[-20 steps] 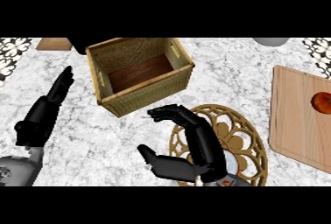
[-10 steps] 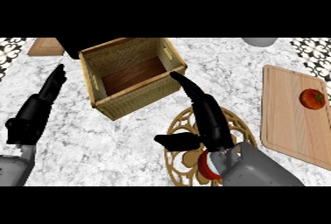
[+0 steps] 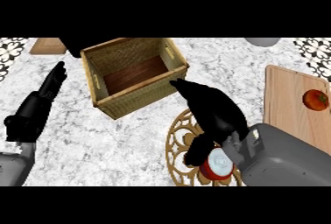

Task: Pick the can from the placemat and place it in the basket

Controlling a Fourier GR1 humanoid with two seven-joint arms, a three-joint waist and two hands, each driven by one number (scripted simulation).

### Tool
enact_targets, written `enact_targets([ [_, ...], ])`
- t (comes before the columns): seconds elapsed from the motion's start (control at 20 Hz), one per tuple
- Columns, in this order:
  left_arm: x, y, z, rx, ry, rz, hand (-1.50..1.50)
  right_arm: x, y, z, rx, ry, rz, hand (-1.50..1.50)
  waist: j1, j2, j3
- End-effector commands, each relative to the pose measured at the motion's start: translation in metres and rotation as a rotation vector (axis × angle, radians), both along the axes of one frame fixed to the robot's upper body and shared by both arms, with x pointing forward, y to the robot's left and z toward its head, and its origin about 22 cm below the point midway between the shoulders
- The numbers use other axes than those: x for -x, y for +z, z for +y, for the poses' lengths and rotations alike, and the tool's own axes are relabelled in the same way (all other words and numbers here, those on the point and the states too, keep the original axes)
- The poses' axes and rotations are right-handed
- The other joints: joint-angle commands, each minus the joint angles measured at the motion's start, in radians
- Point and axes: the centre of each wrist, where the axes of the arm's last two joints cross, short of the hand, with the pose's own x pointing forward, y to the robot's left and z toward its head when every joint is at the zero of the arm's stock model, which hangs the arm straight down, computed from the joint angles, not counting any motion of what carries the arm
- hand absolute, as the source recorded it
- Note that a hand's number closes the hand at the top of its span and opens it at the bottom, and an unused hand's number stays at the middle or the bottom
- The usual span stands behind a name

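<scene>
Can, small and red with a white lid [image 3: 217, 165], stands on the round woven gold placemat [image 3: 178, 139], not yet lifted. The right hand [image 3: 213, 114] hovers over it, fingers stretched straight (thumb hanging beside the can), apparently lining up a grasp. The square wicker basket [image 3: 98, 85] sits just beyond. The left hand [image 3: 39, 107] rests open at left. A tomato [image 3: 316, 99] lies on the wooden board [image 3: 287, 105], well aside.
</scene>
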Motion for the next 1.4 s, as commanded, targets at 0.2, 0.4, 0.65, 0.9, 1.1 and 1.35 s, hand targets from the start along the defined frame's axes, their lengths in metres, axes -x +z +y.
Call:
enact_targets([
  [0.2,0.01,-0.01,0.012,0.001,-0.002,0.004,0.0,0.008,0.063,-0.008,0.266,0.028,0.214,-1.5,0.01,0.011,0.007],
  [0.4,0.001,0.003,-0.001,-0.001,-0.005,-0.021,0.0,-0.004,0.079,-0.012,0.279,0.01,0.265,-1.5,0.016,0.018,0.009],
  [0.65,0.001,-0.004,-0.013,0.032,-0.014,-0.02,0.0,-0.004,0.075,-0.017,0.285,-0.003,0.307,-1.5,0.019,0.021,0.009],
  [0.9,0.002,-0.012,0.0,0.009,-0.023,-0.003,0.0,0.004,0.044,-0.012,0.37,0.023,0.35,-1.5,0.021,0.021,0.009],
  [1.1,-0.017,-0.002,-0.013,-0.001,-0.033,-0.029,0.0,0.003,0.022,-0.002,0.392,0.032,0.376,-1.5,0.017,0.025,0.009],
  [1.35,0.004,-0.003,-0.007,0.015,-0.041,-0.02,0.0,0.017,0.005,-0.033,0.412,0.024,0.411,-1.5,0.016,0.02,0.01],
])
